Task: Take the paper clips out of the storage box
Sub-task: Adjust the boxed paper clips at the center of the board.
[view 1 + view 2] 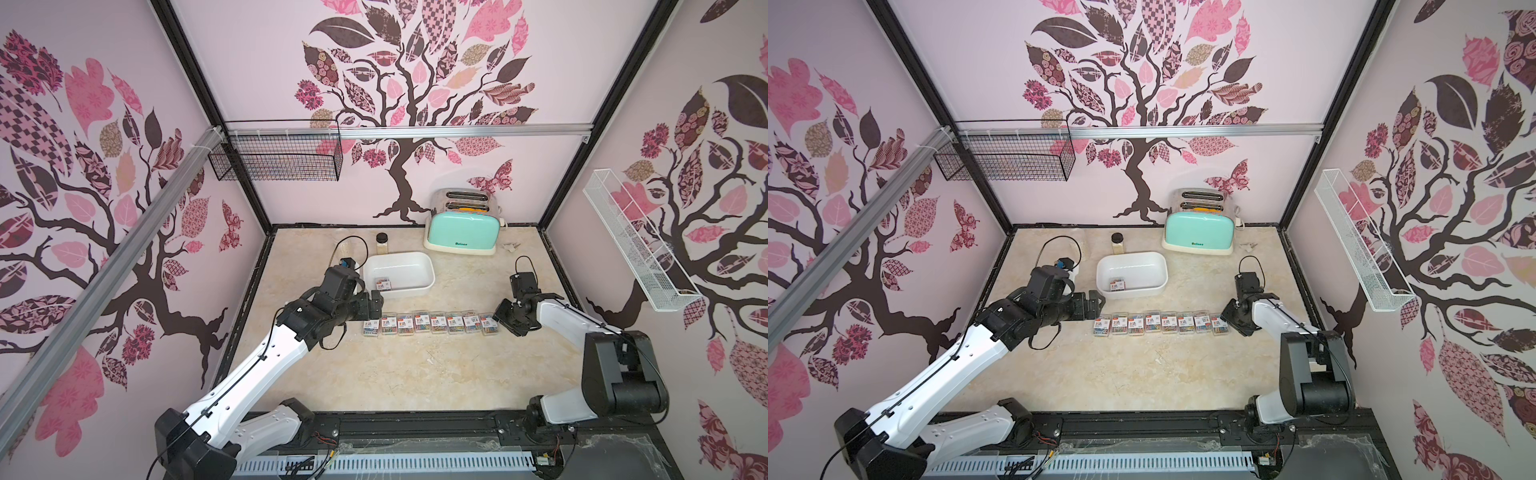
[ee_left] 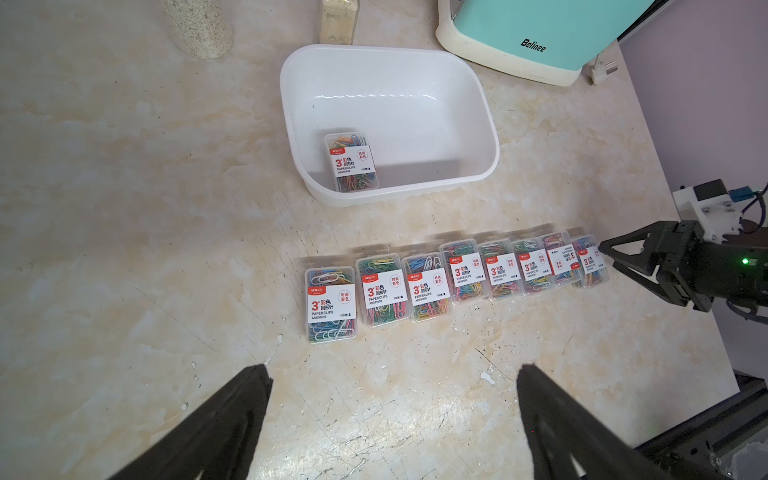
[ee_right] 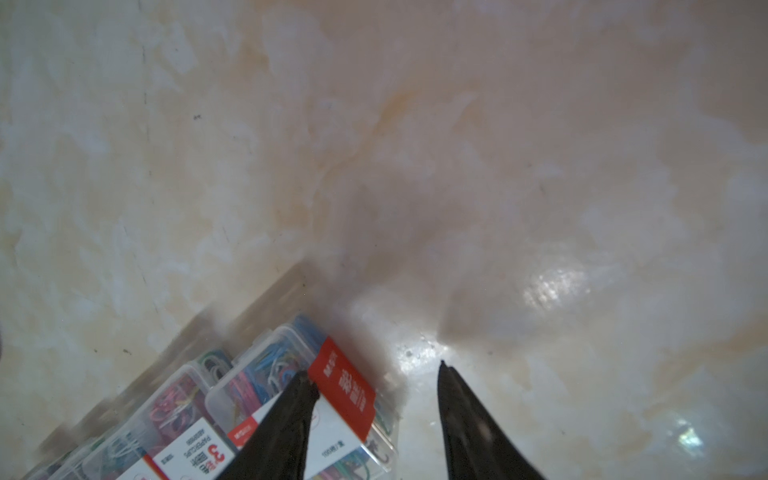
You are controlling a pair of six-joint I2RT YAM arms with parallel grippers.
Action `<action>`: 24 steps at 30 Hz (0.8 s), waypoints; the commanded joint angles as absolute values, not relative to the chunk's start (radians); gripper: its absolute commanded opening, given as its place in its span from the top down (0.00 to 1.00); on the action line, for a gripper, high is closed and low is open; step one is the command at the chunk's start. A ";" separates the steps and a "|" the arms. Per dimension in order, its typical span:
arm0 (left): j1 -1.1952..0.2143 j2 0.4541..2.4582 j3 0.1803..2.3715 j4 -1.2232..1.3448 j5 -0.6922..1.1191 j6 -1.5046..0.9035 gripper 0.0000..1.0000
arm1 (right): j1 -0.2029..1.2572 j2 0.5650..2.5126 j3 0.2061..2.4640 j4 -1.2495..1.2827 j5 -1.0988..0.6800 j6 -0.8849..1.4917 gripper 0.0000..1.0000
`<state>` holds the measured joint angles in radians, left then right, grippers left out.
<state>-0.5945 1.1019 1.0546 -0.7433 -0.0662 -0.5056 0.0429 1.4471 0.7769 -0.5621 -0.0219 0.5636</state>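
The white storage box (image 1: 415,266) (image 1: 1142,270) (image 2: 415,83) sits mid-table with one case of paper clips (image 1: 383,284) (image 1: 1118,284) (image 2: 352,162) lying flat in its near-left corner. Several more cases of paper clips (image 1: 430,323) (image 1: 1160,323) (image 2: 457,278) lie in a row on the table in front of the box. My left gripper (image 1: 376,304) (image 2: 392,370) is open and empty, just left of the row. My right gripper (image 1: 500,316) (image 3: 374,368) hangs open at the row's right end. One finger lies over the end case (image 3: 266,361), the other stands clear of it above bare table.
A mint-green toaster (image 1: 463,230) stands behind the box, its plug (image 1: 509,247) to the right. A small jar (image 1: 382,243) and a clear bottle (image 2: 195,29) stand behind the box on the left. A black wire basket (image 1: 276,156) and a white one (image 1: 636,241) hang on the walls.
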 commanded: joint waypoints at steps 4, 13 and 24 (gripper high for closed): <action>-0.598 1.112 1.052 -0.722 -0.055 -0.509 0.02 | 0.051 1.409 0.790 -0.640 0.049 0.561 0.48; -0.598 1.125 1.068 -0.718 -0.072 -0.500 0.02 | 0.051 1.394 0.874 -0.674 0.045 0.483 0.44; -0.598 1.157 1.081 -0.699 -0.056 -0.505 0.02 | 0.055 1.423 0.869 -0.684 -0.036 0.482 0.39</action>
<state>-0.5945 1.1519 1.0550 -0.7254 -0.0647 -0.5049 0.0467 1.4223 0.8627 -0.6724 0.0120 0.4870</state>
